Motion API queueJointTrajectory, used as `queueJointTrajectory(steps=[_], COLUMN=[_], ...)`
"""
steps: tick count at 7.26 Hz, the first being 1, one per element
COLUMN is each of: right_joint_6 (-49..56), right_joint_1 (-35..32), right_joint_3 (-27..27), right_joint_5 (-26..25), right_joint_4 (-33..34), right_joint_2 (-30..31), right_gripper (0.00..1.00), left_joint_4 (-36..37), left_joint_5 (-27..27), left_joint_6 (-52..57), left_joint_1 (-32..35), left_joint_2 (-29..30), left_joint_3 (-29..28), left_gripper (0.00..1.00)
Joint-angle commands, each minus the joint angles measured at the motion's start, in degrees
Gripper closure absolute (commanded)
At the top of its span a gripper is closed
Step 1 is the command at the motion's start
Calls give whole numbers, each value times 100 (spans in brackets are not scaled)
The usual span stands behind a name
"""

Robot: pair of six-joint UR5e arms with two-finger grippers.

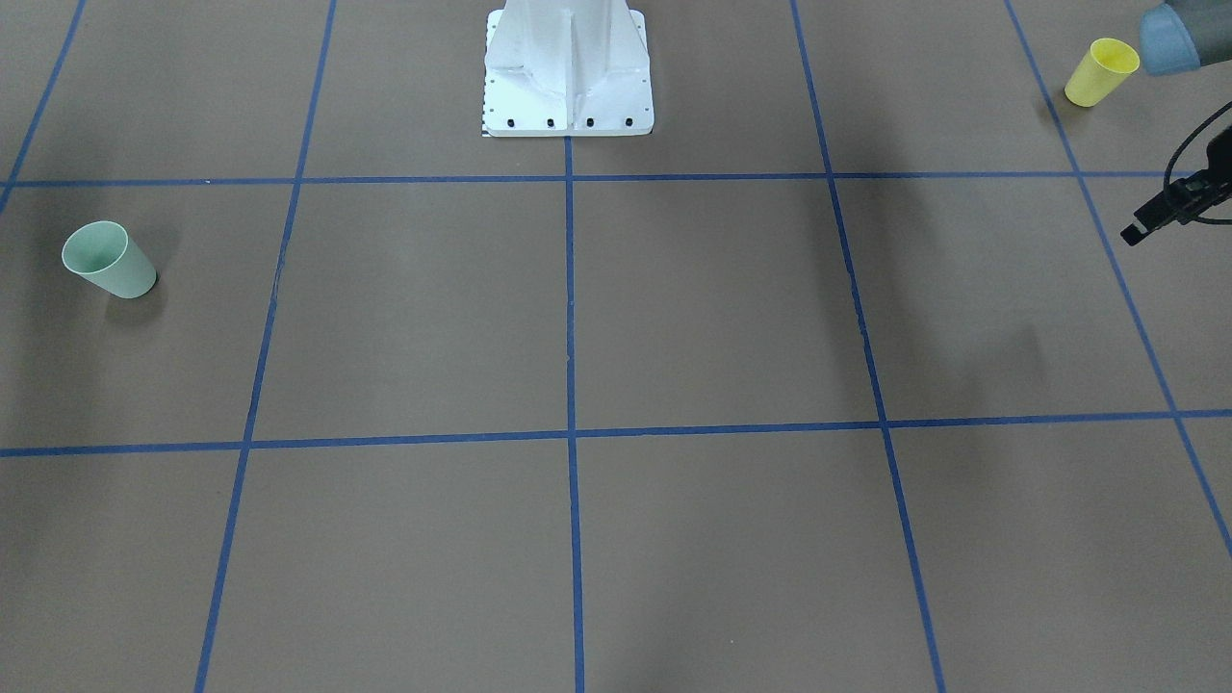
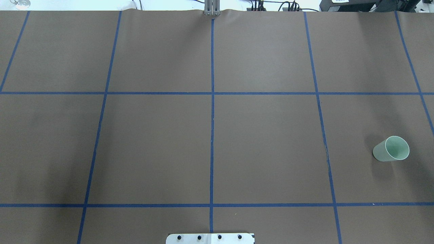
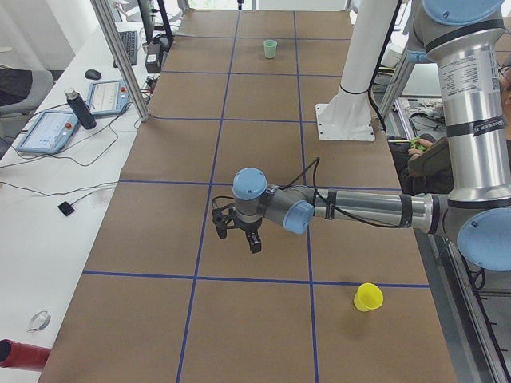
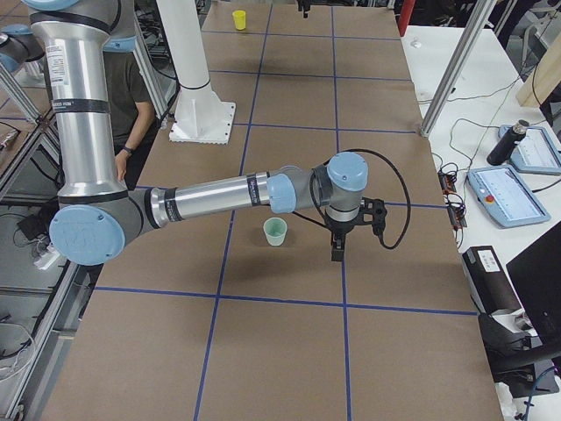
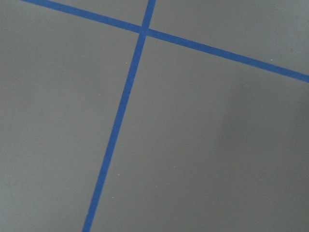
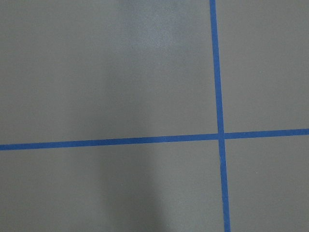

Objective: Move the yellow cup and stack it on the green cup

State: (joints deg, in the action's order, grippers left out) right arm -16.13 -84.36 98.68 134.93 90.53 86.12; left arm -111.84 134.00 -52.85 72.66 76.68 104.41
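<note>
The left fingers (image 3: pixel 254 242) hang pointing down over the brown surface (image 2: pixel 264 135); they are open. The right fingers (image 4: pixel 336 253) are open too, and hang near the green cup (image 4: pixel 275 232) without touching it. That cup stands upright, long axis vertical, mouth up. The yellow cup (image 3: pixel 368 297) also stands upright, mouth up, at the surface's left end, apart from the left fingers.
</note>
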Motion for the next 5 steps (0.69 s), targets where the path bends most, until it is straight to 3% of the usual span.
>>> queueJointTrajectory(steps=[1,3,5], right_joint_6=[-5,-13,-13], right_joint_1=[25,34,51], right_joint_3=[2,2,46], right_joint_5=[7,7,7], right_joint_4=[0,0,8], right_joint_2=[1,1,1], right_gripper=[0,0,0], left_joint_4=[-223,-486,-996], left_joint_5=[-164,-224,-1151], left_joint_6=[-1145,-2162,-3514], left_joint_1=[-138,-269,-1633], left_joint_2=[-510,-1048,-1129], left_joint_3=[350,607,625], left_gripper=[0,0,0])
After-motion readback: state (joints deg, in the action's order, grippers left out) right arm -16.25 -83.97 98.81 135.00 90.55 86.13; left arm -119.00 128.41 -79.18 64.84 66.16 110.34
